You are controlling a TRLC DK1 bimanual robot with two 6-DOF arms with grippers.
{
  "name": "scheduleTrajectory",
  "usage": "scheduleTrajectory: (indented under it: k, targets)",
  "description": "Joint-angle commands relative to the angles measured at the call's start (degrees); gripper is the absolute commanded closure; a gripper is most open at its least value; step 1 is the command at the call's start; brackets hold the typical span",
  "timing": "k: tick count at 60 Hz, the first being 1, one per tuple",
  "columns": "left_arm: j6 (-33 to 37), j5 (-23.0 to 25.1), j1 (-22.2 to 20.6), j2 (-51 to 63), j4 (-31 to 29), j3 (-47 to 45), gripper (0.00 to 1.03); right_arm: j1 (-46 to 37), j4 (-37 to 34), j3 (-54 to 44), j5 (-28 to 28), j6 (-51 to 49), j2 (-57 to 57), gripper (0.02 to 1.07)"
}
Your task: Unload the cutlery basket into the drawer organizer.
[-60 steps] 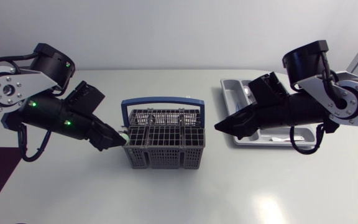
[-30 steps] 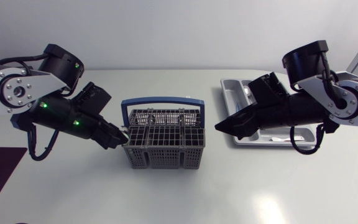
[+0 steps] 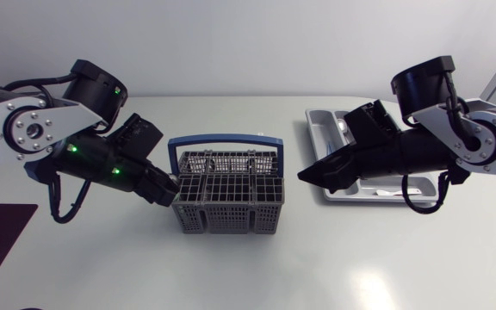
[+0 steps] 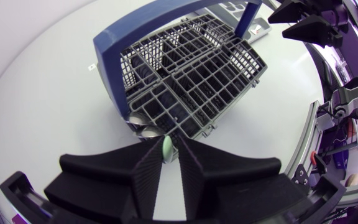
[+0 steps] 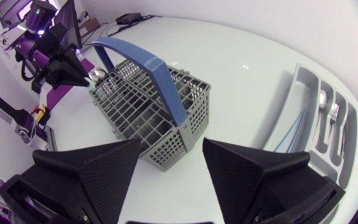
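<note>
Basket (image 3: 231, 215): my left fingers (image 3: 169, 191) are narrow at its left corner, pinching a green piece (image 4: 167, 147). I'd pull straight up so the mesh doesn't snag it. Bench (image 3: 102, 258) pale, glossy. Organizer (image 3: 317, 129) right of basket, some cutlery (image 5: 332, 115) in. My right fingers (image 3: 310, 176) wide, empty, between basket and organizer.

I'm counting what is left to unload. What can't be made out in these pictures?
- Basket contents: head view, its grid top hides the compartments; only two spoon bowls show, in the left wrist view.
- Drawer organizer: head view, the right arm covers most of it; the right wrist view shows only part.
- Green piece in the left gripper: its fingers hide most of it; kind unclear.
</note>
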Motion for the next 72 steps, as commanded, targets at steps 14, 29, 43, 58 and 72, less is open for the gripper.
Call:
scheduleTrajectory:
  k: [14,29,43,58,72]
  targets:
    - [-1.54,-2.99,-2.06,-2.11,0.70,-0.73,0.90,-0.10,0.14,-1.90,0.34,0.70,-0.15,0.34]
    - [-1.54,-4.31,-2.41,-6.06,0.00,-0.12,0.91,-0.10,0.14,-2.34,0.34,0.70,-0.50,0.34]
    - [-1.28,-4.31,-2.50,-10.20,-3.96,1.47,0.91,-0.02,-0.12,-2.43,0.34,0.70,-1.55,0.34]
    - [-1.46,-4.13,-4.17,-15.47,-9.84,4.89,0.91,0.34,-0.82,-3.75,-2.12,-3.16,-5.86,0.34]
    - [-1.19,-4.04,-6.01,-18.72,-14.41,10.17,0.91,3.41,-1.35,-5.77,-3.88,-8.70,-12.72,0.34]
